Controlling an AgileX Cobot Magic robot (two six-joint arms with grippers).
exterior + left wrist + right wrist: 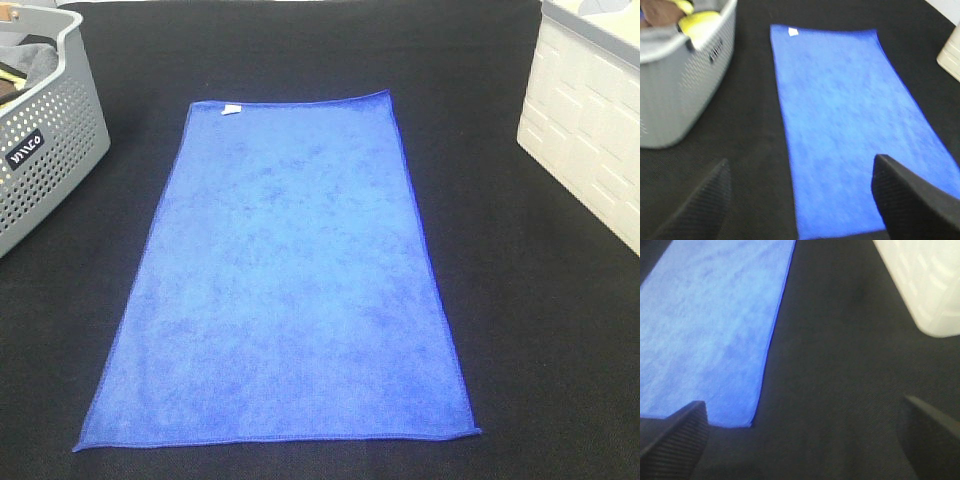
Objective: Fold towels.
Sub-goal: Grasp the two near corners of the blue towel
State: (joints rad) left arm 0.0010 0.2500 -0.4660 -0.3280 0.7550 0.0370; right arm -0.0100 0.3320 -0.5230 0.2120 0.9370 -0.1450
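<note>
A bright royal-blue towel [290,280] lies spread flat on the black table, long side running front to back, with a small white tag [231,108] at its far edge. Neither arm shows in the exterior high view. In the left wrist view my left gripper [800,202] is open and empty above the towel's [850,125] near left corner, one finger [910,200] over the cloth. In the right wrist view my right gripper [802,435] is open and empty, just off the towel's [710,325] near right corner, over bare table.
A grey perforated basket [45,160] holding cloths stands at the far left, also in the left wrist view [685,80]. A white box [590,130] stands at the far right and shows in the right wrist view [925,285]. Black table cloth [540,330] surrounds the towel.
</note>
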